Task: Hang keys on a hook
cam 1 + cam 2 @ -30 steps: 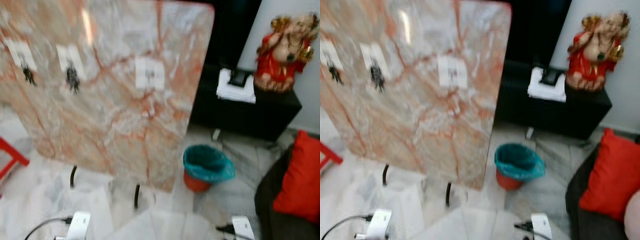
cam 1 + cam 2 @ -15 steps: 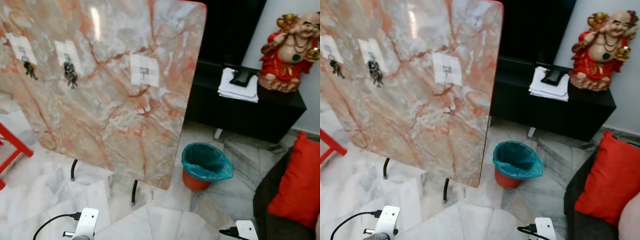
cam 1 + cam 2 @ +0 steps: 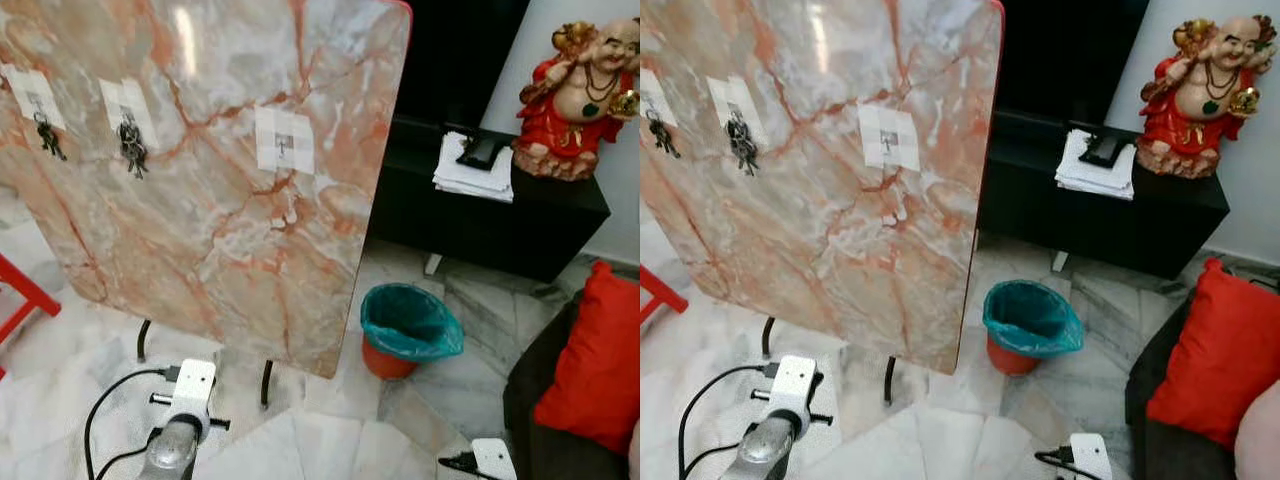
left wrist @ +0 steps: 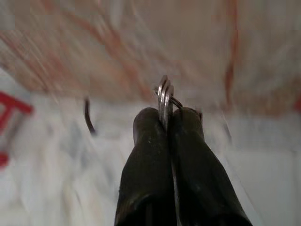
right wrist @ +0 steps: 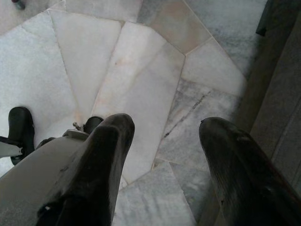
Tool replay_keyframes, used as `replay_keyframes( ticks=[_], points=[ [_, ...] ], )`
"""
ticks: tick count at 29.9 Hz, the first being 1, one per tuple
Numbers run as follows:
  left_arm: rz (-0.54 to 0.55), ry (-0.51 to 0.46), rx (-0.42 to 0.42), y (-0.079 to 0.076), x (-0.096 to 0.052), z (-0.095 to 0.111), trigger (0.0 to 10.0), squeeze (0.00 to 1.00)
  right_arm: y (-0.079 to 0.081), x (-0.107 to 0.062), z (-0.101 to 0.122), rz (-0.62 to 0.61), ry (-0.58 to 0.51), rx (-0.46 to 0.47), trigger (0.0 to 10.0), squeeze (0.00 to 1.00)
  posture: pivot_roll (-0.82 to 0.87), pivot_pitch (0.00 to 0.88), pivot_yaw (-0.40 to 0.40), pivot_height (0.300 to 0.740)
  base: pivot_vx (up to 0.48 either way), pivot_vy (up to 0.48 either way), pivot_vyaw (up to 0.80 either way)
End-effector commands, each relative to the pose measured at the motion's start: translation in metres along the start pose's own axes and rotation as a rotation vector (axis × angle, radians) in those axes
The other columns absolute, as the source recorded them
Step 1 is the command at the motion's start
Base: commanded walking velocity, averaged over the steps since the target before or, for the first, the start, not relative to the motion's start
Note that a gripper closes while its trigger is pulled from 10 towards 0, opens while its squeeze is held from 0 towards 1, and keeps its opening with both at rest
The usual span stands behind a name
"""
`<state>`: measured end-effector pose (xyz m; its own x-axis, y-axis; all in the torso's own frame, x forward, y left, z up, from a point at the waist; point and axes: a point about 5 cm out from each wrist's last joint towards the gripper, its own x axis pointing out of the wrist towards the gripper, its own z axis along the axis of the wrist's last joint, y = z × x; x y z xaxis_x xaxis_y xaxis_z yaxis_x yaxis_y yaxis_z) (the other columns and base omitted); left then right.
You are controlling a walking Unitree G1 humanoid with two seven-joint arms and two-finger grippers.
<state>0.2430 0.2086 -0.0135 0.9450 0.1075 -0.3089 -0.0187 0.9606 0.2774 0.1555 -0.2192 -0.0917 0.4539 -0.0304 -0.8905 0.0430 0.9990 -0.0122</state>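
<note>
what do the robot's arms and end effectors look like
The left arm is a silver tube ending in a white boxy wrist block, with a black cable looping off it. The left end effector and right end effector each have two long, rounded, glossy black fingers. No markings are visible.

Marble floor (image 3: 330,440), black cabinet (image 3: 490,215)

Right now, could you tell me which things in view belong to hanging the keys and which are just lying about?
Belongs to the job:
- left gripper, shut on the key ring
- free hook on the marble board
- two hooks already holding keys

Lying about:
- teal-lined bin
- red figurine
- red cushion
- right gripper, open over the floor
</note>
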Motion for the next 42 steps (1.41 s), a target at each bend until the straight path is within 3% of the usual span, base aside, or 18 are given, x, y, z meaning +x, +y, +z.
replay_keyframes(
  ticks=[1, 6, 11, 19, 42],
  points=[
    [0.024, -0.075, 0.004, 0.0, -0.002, 0.009, 10.0, 0.0, -0.003, -0.001, 0.0, -0.013, -0.007, 0.012, 10.0, 0.0, 0.01, 0.0, -0.086, 0.74, 0.0, 0.0, 0.0],
    [0.061, -0.244, 0.024, 0.002, -0.013, 0.032, 10.0, 0.0, -0.004, -0.001, 0.0, -0.017, -0.01, 0.006, 10.0, 0.0, 0.02, 0.0, -0.091, 0.74, 0.0, 0.0, 0.0],
    [0.062, -0.347, 0.027, 0.0, -0.013, 0.054, 10.0, 0.0, -0.004, -0.001, 0.001, -0.019, -0.024, 0.012, 10.0, 0.0, 0.02, 0.0, -0.088, 0.74, 0.0, 0.0, 0.0],
    [0.034, -0.36, 0.028, -0.004, -0.008, 0.062, 10.0, 0.0, -0.004, -0.001, 0.001, -0.022, -0.027, 0.011, 10.0, 0.0, 0.01, 0.0, -0.081, 0.74, 0.0, 0.0, 0.0],
    [-0.013, -0.373, 0.022, -0.009, -0.008, 0.074, 10.0, 0.0, -0.004, -0.001, 0.002, -0.026, -0.03, 0.007, 10.0, 0.0, 0.01, 0.0, -0.088, 0.74, 0.282, 0.0, 0.0]
  ],
)
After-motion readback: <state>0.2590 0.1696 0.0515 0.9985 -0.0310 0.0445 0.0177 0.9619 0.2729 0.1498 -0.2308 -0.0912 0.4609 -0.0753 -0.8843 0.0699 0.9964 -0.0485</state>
